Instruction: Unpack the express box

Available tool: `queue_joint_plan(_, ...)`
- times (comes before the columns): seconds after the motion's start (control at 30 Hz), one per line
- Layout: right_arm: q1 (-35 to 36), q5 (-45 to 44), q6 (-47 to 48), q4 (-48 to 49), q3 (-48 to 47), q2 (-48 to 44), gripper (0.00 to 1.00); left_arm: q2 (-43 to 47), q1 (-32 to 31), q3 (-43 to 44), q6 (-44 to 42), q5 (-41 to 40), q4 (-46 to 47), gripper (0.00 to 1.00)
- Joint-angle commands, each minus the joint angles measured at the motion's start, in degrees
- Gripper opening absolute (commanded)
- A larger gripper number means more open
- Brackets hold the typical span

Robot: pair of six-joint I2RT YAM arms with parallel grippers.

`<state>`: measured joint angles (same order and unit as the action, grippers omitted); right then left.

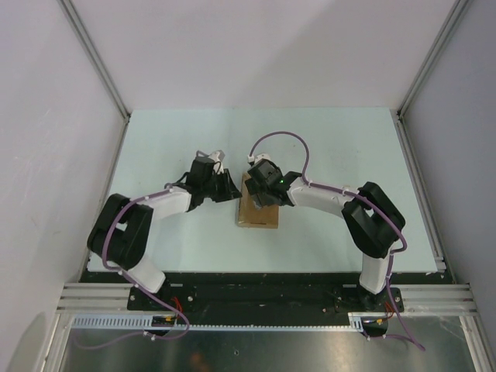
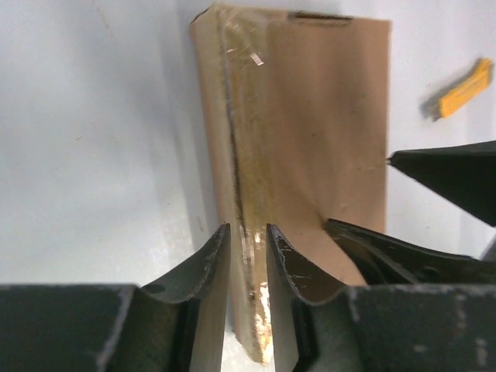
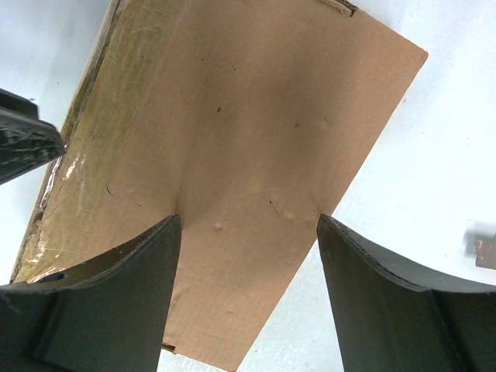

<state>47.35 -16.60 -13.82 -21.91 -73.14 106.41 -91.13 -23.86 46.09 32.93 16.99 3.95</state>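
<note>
We see the express box [image 1: 256,217], a small flat rectangular box of plain brown cardboard, lying near the middle of the pale table [image 1: 333,139], its long side running away from the arm bases and its lid down flat. A strip of clear glossy tape [image 2: 242,155] covers its left long edge, wrinkled and catching the light. The left gripper [image 1: 231,190] meets the box from the left. In its wrist view its jaws are narrowed to a slim gap [image 2: 248,240], and the taped edge runs up through that gap, so we read it as still closing on that edge, not yet pinching it. The right gripper [image 1: 263,198] sits over the top of the box, and in its wrist view its jaws are spread wide [image 3: 248,256], one finger low over the taped side of the lid and the other near the opposite long edge. We cannot tell whether those tips touch the cardboard. In the left wrist view a yellow utility knife [image 2: 461,89] lies on the table to the right of the box, well apart from it. A small blurred object at the right margin of the right wrist view is too unclear for us to name.
</note>
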Motion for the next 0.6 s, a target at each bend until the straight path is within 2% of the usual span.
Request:
queue_joint_plan(0.0, -0.2, 0.4, 0.7, 1.2, -1.6, 1.5, 0.74, -4.1, 0.0, 1.9, -2.9, 0.1, 0.2, 0.28)
queue_joint_plan(0.13, -0.4, 1.0, 0.5, 1.2, -1.6, 1.5, 0.72, -8.0, 0.0, 4.2, -5.2, 1.7, 0.1, 0.2)
queue_joint_plan(0.33, -1.1, 1.2, -0.2, 0.6, -1.6, 1.6, 0.69, -6.7, 2.5, 1.8, -4.8, -3.1, -1.2, 0.15)
queue_joint_plan(0.57, -1.7, 1.5, -1.2, -0.3, -1.6, 2.0, 0.67, -6.9, 4.0, 1.5, -4.0, -2.6, -2.9, 0.11)
